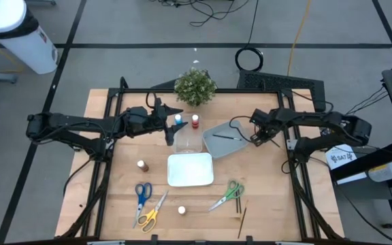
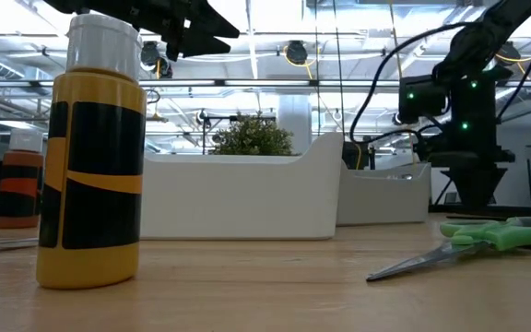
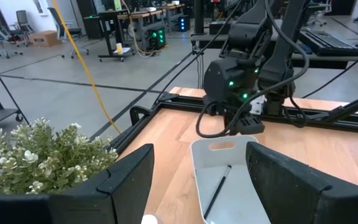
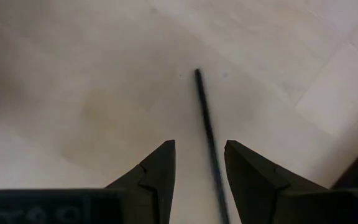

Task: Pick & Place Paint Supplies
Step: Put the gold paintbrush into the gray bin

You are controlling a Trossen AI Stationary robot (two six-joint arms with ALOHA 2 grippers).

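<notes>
In the high view a thin dark brush [image 1: 224, 137] lies in the grey tray [image 1: 213, 151]. My right gripper [image 1: 257, 135] is partly open over the table just right of that tray. In the right wrist view another dark brush [image 4: 205, 124] lies on the table between its spread fingers. My left gripper [image 1: 173, 113] is open and raised beside the blue bottle [image 1: 178, 121] and the red bottle [image 1: 195, 121], which stand upright in the clear tray. The brown bottle [image 1: 142, 165], a white-capped yellow bottle [image 2: 90, 157], blue [image 1: 142, 194], yellow [image 1: 152, 214] and green scissors [image 1: 227, 195] and more brushes [image 1: 241, 216] rest on the table.
The clear tray [image 1: 188, 141] sits under the blue and red bottles, and a white tray [image 1: 190, 169] at mid-table. A leafy potted plant [image 1: 195, 86] stands at the far edge. Black frame rails run along the table's sides.
</notes>
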